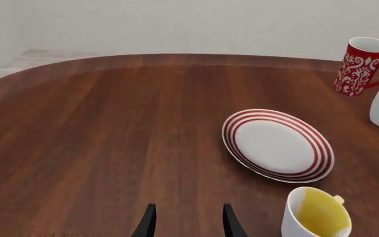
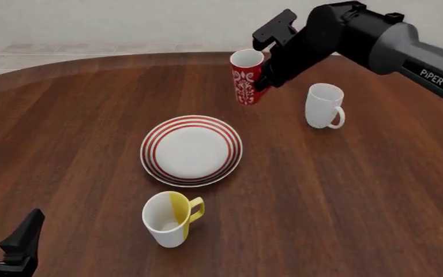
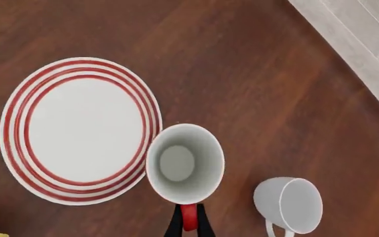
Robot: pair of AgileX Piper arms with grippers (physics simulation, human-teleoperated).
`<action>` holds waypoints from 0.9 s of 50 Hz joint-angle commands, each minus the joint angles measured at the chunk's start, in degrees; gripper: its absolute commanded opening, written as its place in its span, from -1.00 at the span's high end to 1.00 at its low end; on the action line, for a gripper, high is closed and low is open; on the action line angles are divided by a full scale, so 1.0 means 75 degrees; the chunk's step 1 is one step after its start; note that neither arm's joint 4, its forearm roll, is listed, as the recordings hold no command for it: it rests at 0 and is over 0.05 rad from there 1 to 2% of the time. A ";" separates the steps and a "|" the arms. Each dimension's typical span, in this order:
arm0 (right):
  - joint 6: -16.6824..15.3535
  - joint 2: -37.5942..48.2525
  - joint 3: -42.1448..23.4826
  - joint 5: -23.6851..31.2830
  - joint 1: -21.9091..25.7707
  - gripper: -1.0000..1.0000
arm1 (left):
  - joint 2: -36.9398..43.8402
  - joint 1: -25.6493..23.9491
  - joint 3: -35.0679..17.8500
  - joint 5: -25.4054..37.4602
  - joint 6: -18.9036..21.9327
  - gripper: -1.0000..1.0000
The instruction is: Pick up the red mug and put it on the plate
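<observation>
Down at seven o'clock in the front view, the left gripper (image 2: pixel 6 231) sits low over the wooden table (image 2: pixel 67 144), its fingers spread apart with nothing between them. Moving right, the white-and-yellow mug (image 2: pixel 170 219) stands at six o'clock, just below the plate (image 2: pixel 191 150), which lies flat in the middle of the table with nothing on it. Up at twelve o'clock from the plate, the red mug (image 2: pixel 246 77) hangs in the air, tilted slightly, clear of the tabletop. The right gripper (image 2: pixel 266 74) has it by the handle, fingers clamped on the red loop, as the right wrist view confirms looking straight down into its white inside. Further right, at two o'clock from the plate, the plain white mug (image 2: pixel 324 105) stands upright on the wood, just beside the lifted mug.
</observation>
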 commanded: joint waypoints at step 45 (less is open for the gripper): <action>0.1358 0.0608 -0.0432 -0.0254 0.1178 1.00 | -0.0056 0.0077 -0.0002 0.0104 0.0040 -1.00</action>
